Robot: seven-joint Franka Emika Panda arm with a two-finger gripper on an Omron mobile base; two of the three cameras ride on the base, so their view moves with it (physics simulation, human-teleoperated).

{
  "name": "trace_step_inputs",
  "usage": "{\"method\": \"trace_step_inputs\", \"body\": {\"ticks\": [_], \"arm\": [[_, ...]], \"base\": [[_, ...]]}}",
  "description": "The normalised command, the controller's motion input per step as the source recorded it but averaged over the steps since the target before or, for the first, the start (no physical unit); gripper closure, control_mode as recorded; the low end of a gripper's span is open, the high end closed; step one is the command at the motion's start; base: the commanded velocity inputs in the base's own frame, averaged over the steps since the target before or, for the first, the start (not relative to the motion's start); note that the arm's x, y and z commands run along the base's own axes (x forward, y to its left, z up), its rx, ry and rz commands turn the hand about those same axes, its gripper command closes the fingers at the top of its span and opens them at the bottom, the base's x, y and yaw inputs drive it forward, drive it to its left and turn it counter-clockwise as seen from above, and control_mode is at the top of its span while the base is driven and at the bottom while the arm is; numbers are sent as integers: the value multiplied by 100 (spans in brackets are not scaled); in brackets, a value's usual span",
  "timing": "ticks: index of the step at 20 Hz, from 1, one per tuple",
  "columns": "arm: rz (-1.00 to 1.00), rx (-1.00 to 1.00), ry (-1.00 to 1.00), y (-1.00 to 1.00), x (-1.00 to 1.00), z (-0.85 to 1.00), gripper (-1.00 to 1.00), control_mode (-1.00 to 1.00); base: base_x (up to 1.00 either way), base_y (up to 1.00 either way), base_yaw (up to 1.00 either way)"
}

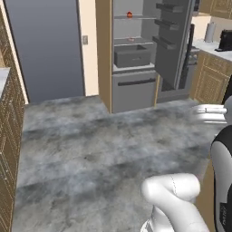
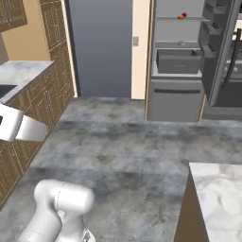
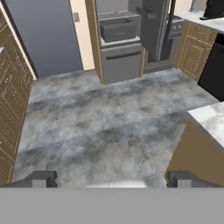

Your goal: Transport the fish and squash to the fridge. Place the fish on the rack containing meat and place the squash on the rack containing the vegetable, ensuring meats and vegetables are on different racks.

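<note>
Fridge (image 1: 136,59) is seen at the far side of the kitchen with its upper door (image 1: 174,41) swung open to the right, and a grey mottled floor (image 1: 104,145) lies between it and the robot. On an upper shelf inside, a small dark red vegetable (image 1: 129,15) is seen, also visible from the right base view (image 2: 182,16). On the shelf below, a faint pinkish item, taken to be the meat (image 2: 181,43), is made out, though it is too small to be told for certain. A grey drawer bin (image 1: 132,55) is set beneath those shelves. The hand (image 3: 111,179) is held released, its two dark fingertips (image 3: 41,178) spread wide apart over the floor, with nothing grasped between them. A marble counter (image 2: 222,198) is seen near the robot's right. A tall grey panel (image 1: 47,45) stands left of the fridge.
</note>
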Motion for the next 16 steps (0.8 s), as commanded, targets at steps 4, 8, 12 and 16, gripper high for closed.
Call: {"method": "trace_step_inputs", "body": {"ticks": [4,8,12,16], "arm": [[0,0,0,0,0,0,-100,100],[0,0,0,0,0,0,-100,100],[0,0,0,0,0,0,-100,100],[0,0,0,0,0,0,-100,100]], "base": [[-100,-7,0],[-100,-14,0],[-100,-4,0],[-100,0,0]]}}
